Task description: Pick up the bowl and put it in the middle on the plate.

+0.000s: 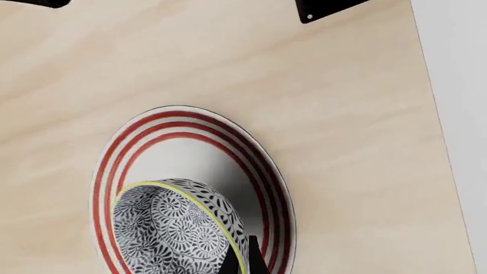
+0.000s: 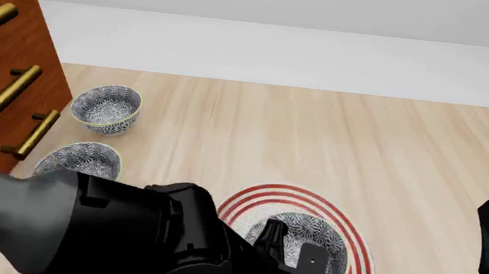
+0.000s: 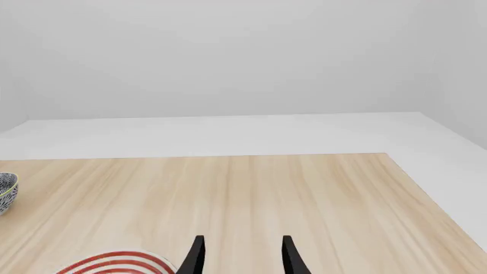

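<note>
bowl (image 2: 301, 242) on plate (image 2: 242, 201), rim pinched by left hand (image 2: 291, 258) (right hand (image 3: 242, 257) apart, clear).

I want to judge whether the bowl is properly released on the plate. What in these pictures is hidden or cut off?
- Left gripper: its hold on the bowl is masked by the arm in the front view and cut by the frame edge in the left wrist view.
- Plate: its near side is hidden behind the arm.
- Second spare bowl: partly covered by the arm.
- Right gripper: only fingertips show.
</note>
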